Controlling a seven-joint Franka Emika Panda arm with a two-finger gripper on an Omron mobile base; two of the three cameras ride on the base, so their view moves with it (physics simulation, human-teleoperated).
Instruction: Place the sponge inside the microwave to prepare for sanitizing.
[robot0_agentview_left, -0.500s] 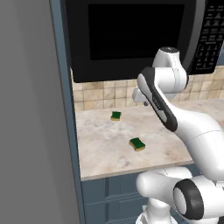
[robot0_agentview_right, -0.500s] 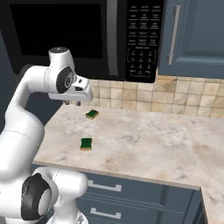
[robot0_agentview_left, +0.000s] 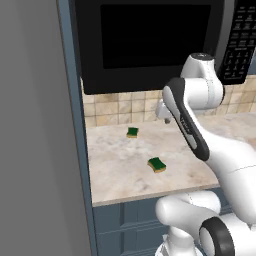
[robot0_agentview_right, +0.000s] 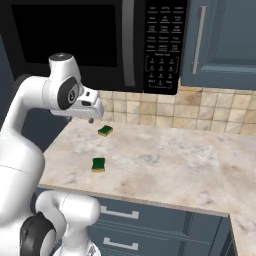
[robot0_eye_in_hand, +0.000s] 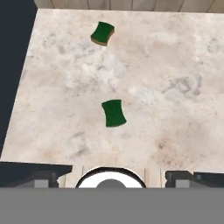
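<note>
Black and shut, the microwave (robot0_agentview_left: 150, 40) hung at twelve o'clock above the counter (robot0_agentview_right: 165, 165). The gripper (robot0_agentview_right: 89, 119) had risen slightly over half a second, jaws wide, holding nothing. The sponge (robot0_agentview_left: 157, 164) lay untouched near the counter's front, at five o'clock from the smaller sponge (robot0_agentview_left: 132, 132).

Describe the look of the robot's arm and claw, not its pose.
The arm is glossy white with rounded shells, a dark band along one link and dark grey joint rings. The claw has two small dark finger tips on a white hand. No cables show.
</note>
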